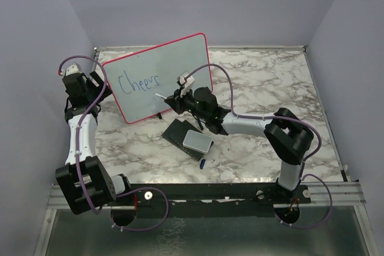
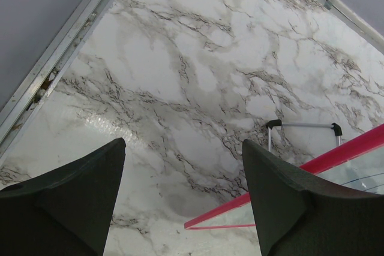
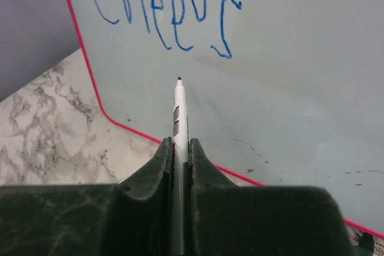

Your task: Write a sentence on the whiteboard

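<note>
Marker [image 3: 179,112] clamped in right hand [image 3: 177,145], left hand [image 2: 183,148] wide; hold tip clear of whiteboard [image 3: 300,88], just below sentence [image 3: 165,19].

Quick colour rundown: the whiteboard [image 1: 174,64] is white with a thin red-pink frame, and the sentence [image 1: 138,82] on it is blue ink. The table [image 1: 270,82] is a white marble pattern with grey-black veins all over. The marker [image 3: 179,109] is white with a dark tip. The block [image 1: 176,130] is blackish, its pad [image 1: 197,141] pale grey-white. The walls [image 1: 180,4] are lavender. The left arm [image 1: 81,136] and right arm [image 1: 246,125] are white and black.
</note>
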### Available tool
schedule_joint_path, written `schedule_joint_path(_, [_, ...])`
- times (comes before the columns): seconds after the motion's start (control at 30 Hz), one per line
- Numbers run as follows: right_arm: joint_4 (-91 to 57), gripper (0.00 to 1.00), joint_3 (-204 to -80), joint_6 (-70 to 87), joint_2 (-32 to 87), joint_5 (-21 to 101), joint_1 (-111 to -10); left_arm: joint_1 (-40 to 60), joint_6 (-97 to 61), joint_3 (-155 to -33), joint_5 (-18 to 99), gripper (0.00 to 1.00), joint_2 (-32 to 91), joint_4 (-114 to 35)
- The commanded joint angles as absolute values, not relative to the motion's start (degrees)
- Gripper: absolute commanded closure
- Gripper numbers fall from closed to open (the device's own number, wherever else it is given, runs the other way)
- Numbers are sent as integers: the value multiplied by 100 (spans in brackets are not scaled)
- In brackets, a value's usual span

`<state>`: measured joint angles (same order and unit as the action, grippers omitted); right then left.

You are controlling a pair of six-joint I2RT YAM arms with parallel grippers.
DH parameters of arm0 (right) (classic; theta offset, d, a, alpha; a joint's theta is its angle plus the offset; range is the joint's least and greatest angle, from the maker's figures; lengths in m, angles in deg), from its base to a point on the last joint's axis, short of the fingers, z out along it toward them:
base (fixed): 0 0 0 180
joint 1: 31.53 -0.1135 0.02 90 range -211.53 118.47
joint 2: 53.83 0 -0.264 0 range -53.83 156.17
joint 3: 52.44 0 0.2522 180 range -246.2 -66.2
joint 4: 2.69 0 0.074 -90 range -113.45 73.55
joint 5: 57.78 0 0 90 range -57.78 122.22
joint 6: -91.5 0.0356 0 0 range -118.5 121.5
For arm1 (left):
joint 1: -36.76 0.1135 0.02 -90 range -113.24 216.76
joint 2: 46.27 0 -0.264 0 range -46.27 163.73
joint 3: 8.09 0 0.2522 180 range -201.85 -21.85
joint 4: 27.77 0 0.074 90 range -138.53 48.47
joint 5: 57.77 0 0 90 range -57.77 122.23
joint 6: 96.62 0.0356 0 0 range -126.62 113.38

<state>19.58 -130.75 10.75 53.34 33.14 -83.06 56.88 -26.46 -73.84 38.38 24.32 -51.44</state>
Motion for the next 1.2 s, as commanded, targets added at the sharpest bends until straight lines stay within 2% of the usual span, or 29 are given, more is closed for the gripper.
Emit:
schedule_joint_path(0.0, [2285,99,-12907,958,4886,3327,-8365,5585,-2598,-7327,3980,20,2316,-5039])
schedule_joint_path(0.63, [2438,99,-12535,915,4405,3574,-7919,5426,-2439,-7301,3798,20,2298,-5037])
schedule_joint_path(1.17, [2417,99,-12877,982,4852,3719,-7749,5328,-2394,-7300,3776,20,2273,-5040])
